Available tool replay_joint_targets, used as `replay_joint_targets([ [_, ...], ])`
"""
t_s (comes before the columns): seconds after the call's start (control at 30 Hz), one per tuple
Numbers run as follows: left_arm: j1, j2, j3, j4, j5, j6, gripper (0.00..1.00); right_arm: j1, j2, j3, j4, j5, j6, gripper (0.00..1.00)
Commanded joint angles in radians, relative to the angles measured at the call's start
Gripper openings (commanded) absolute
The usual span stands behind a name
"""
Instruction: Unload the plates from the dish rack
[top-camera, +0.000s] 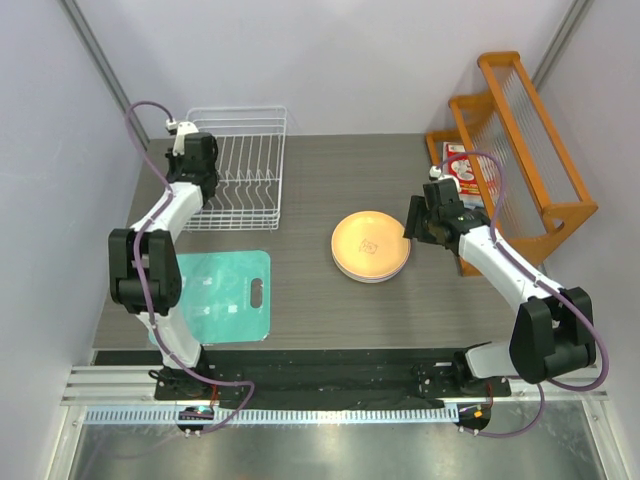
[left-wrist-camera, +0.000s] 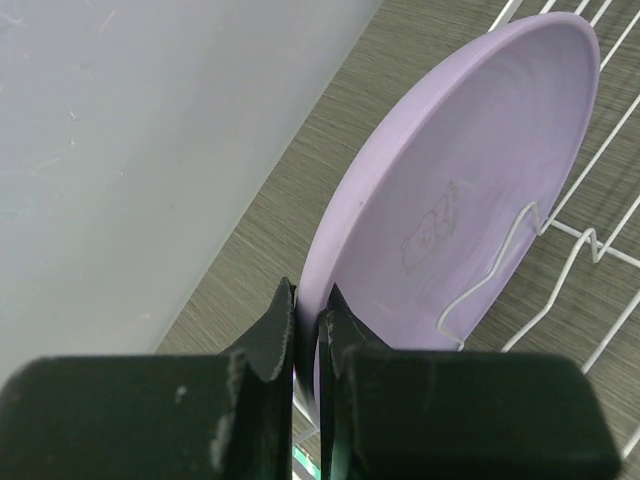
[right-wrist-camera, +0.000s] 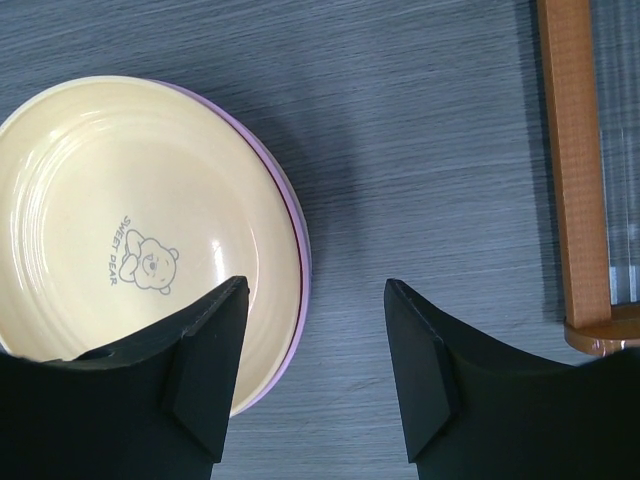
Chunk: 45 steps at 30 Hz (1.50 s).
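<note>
One lavender plate (left-wrist-camera: 450, 200) stands on edge in the white dish rack (top-camera: 250, 170) at the desk's (top-camera: 320, 300) 10 o'clock. The left gripper (left-wrist-camera: 308, 310) is clamped on its rim. Near the desk's centre lies a stack of plates (top-camera: 370, 245), yellow plate (right-wrist-camera: 130, 240) on top. Over its 3 o'clock edge hovers the right gripper (right-wrist-camera: 315, 330), jaws spread wide, holding nothing.

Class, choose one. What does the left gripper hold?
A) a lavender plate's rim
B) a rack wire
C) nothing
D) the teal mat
A: the left gripper is closed on the rim of the lavender plate in the rack.
</note>
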Motion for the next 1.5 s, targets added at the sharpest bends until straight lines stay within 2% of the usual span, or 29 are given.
replay_joint_targets([
  [0.0,0.003,-0.067,-0.043,0.166,-0.057,-0.048,0.00,-0.001,0.003,0.021,0.032,-0.009,-0.001,0.62],
  [0.07,-0.012,-0.086,-0.064,0.211,-0.088,-0.029,0.00,-0.001,0.002,0.014,0.037,-0.008,-0.003,0.62],
  [0.1,-0.021,-0.101,-0.096,0.247,-0.112,0.028,0.00,-0.001,0.003,0.012,0.038,-0.011,-0.003,0.62],
  [0.13,-0.033,-0.107,-0.117,0.345,-0.146,0.065,0.00,-0.001,0.003,0.009,0.038,-0.014,-0.003,0.62],
  [0.23,-0.081,-0.121,-0.163,0.506,-0.220,0.214,0.00,-0.001,0.003,0.002,0.044,-0.017,-0.001,0.62],
  [0.37,-0.127,-0.127,-0.180,0.594,-0.271,0.303,0.00,-0.001,0.002,-0.006,0.049,-0.026,0.000,0.63],
  [0.63,-0.161,-0.225,-0.158,0.472,-0.281,0.280,0.00,-0.001,-0.038,-0.025,0.049,-0.032,0.002,0.63],
  [0.77,-0.164,-0.309,-0.079,0.268,-0.240,0.155,0.00,-0.003,-0.063,-0.034,0.048,-0.038,0.006,0.62],
  [0.83,-0.175,-0.342,-0.054,0.136,-0.168,0.096,0.00,-0.003,-0.080,-0.034,0.049,-0.048,0.008,0.62],
  [0.87,-0.178,-0.356,-0.043,0.069,-0.127,0.006,0.00,-0.001,-0.087,-0.032,0.049,-0.055,0.008,0.63],
  [0.9,-0.179,-0.386,-0.025,-0.044,-0.029,-0.036,0.00,-0.003,-0.095,-0.031,0.049,-0.078,0.006,0.62],
  [0.97,-0.181,-0.414,-0.023,-0.119,0.114,-0.157,0.00,0.000,-0.119,-0.026,0.063,-0.147,0.000,0.63],
  [1.0,-0.181,-0.437,-0.034,-0.160,0.243,-0.201,0.00,0.000,-0.129,-0.028,0.070,-0.161,0.002,0.63],
  [1.1,-0.184,-0.472,-0.075,-0.191,0.440,-0.362,0.00,-0.001,-0.173,-0.043,0.132,-0.293,0.020,0.64],
  [1.13,-0.185,-0.478,-0.094,-0.177,0.575,-0.389,0.00,0.000,-0.182,-0.046,0.150,-0.325,0.028,0.65],
  [1.23,-0.213,-0.491,-0.146,-0.136,0.741,-0.491,0.00,0.002,-0.213,-0.064,0.241,-0.431,0.077,0.71],
  [1.47,-0.355,-0.478,-0.190,-0.131,0.791,-0.558,0.00,0.011,-0.195,-0.071,0.396,-0.540,0.154,0.78],
])
